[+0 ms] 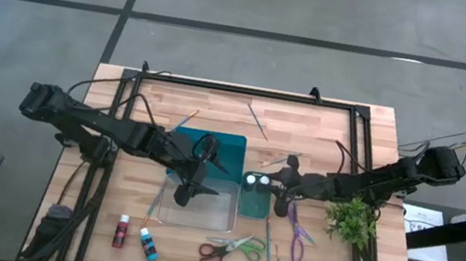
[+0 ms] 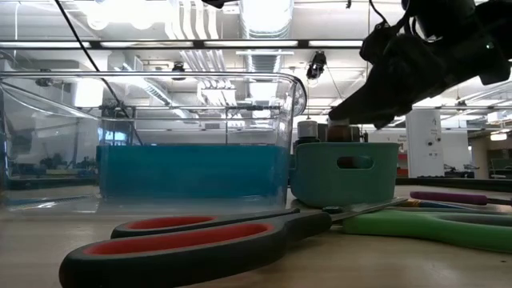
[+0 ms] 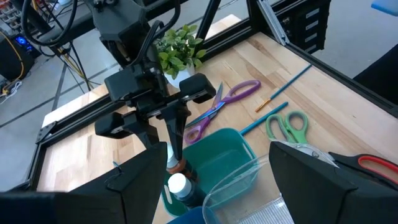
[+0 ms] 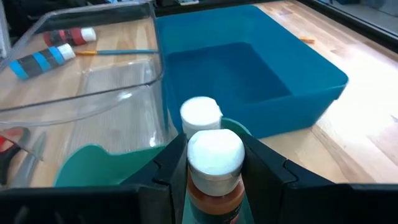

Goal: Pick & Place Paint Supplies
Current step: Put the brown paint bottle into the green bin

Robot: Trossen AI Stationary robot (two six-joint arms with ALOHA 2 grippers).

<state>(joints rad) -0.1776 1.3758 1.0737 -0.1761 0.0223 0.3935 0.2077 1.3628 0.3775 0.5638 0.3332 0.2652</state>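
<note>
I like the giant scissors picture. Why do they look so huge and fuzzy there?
In the low view the red-handled scissors lie right by the camera, so they loom large and blur, while ceiling lights glare through the clear container. In the high view the same scissors look small and sharp.

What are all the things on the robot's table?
Paint bottles: four, white caps; two inside the small teal bin, one of them held; red and blue lying near the front edge.
Scissors: three; red and green at front, purple beside the plant.
Brushes: several, thin, scattered.
Blue tray: one, centre.
Clear tub: one, beside the bin.
Plant: one, green, right.
Left pincer: open, over the tub.
Right pincer: shut on a bottle.
</note>
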